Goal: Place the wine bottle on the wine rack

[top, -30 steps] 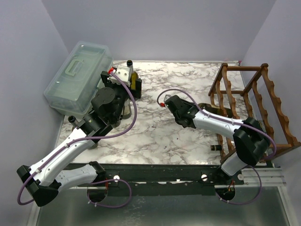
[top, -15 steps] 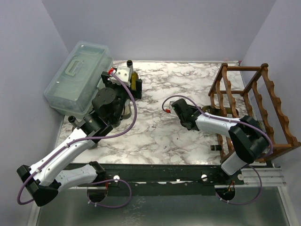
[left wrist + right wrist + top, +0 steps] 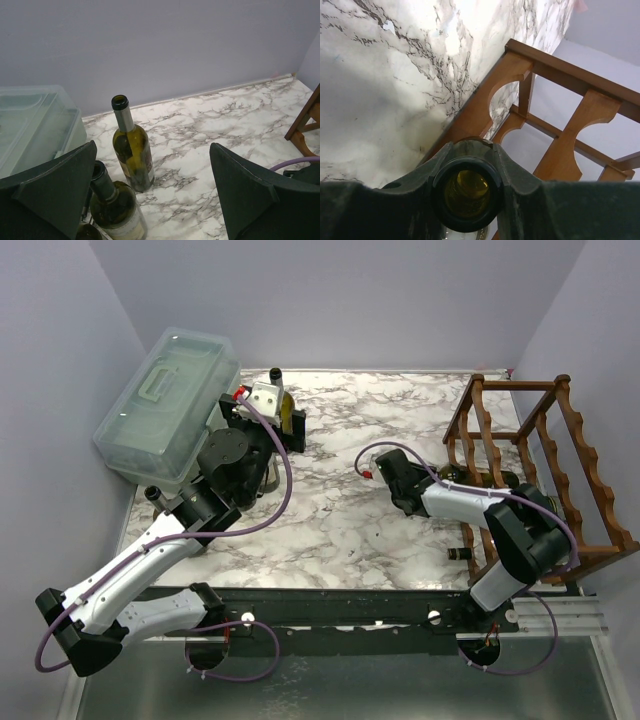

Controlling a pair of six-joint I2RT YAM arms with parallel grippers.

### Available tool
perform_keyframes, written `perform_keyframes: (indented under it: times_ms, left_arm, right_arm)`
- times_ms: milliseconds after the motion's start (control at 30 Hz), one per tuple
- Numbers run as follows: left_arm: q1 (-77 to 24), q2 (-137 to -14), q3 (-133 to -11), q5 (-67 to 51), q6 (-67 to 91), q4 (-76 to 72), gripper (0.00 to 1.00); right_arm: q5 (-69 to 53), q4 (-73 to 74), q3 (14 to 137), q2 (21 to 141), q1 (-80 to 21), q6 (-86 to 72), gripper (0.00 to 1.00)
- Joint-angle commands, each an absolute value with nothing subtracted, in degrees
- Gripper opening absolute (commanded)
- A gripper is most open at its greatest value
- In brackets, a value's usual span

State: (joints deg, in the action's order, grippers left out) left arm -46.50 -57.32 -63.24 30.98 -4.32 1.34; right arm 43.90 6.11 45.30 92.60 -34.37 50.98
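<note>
Keeping the bottle [image 3: 466, 194] level and lined up with a rack [image 3: 470, 112] cradle matters; the right claw [image 3: 469, 155] grasps its neck, the left claw [image 3: 155, 200] hangs released.

Wavy-railed wooden wine rack [image 3: 477, 105], frame centre: reddish-brown. Marble-pattern tabletop [image 3: 375, 85], left – white, grey veins. Glass wine bottle [image 3: 466, 192], bottom centre – dark-green rim, amber inside.

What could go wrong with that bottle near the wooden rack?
The right gripper holds the wine bottle only by its neck, so it might slip or snag on the scalloped rail of the wine rack. The open left gripper hangs close to two upright bottles and could tip one.
</note>
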Motion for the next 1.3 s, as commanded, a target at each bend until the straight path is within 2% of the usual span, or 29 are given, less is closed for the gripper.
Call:
perform_keyframes:
  times_ms: [0, 167, 300, 567, 600, 667, 767, 800, 1100, 1267]
  left_arm:
    - [-47.1, -57.2, -62.8, 30.8, -4.1, 0.3, 0.96]
    - [-47.7, -56.8, -62.8, 30.7, -5.0, 0.3, 0.96]
    - [-47.8, -57.1, -63.0, 31.1, -5.1, 0.3, 0.96]
    - [-47.8, -57.9, -63.6, 29.0, -3.8, 1.4, 0.96]
    - [-47.8, -58.1, -63.7, 29.1, -3.7, 1.5, 0.96]
    - [-47.8, -58.5, -63.7, 28.9, -3.6, 1.5, 0.96]
    - [-47.8, -59.2, -63.8, 28.1, -3.2, 1.8, 0.96]
    - [-47.8, -59.5, -63.9, 28.0, -3.2, 2.0, 0.96]
    - [-47.8, -62.4, -65.2, 25.1, -2.6, 4.0, 0.96]
    - [-47.3, -64.7, -65.9, 25.1, -2.1, 4.8, 0.96]
  right_arm:
    - [36.1, 7.3, 44.0, 94.6, -34.0, 44.5, 0.25]
    - [32.5, 12.0, 45.7, 95.0, -34.1, 42.4, 0.33]
    - [31.1, 12.0, 44.6, 92.7, -35.3, 42.5, 0.49]
    - [30.7, 12.0, 44.6, 87.4, -38.1, 41.9, 0.59]
    - [30.6, 12.1, 44.6, 86.3, -38.5, 41.8, 0.64]
    - [30.7, 12.3, 44.6, 84.0, -39.1, 41.3, 0.84]
    - [30.2, 13.2, 44.8, 81.1, -39.8, 40.8, 0.92]
    - [30.0, 13.9, 45.1, 80.3, -40.2, 40.6, 0.99]
    - [29.7, 15.2, 51.2, 69.9, -41.7, 29.0, 1.00]
    - [42.3, 10.6, 55.5, 66.1, -41.7, 14.6, 1.00]
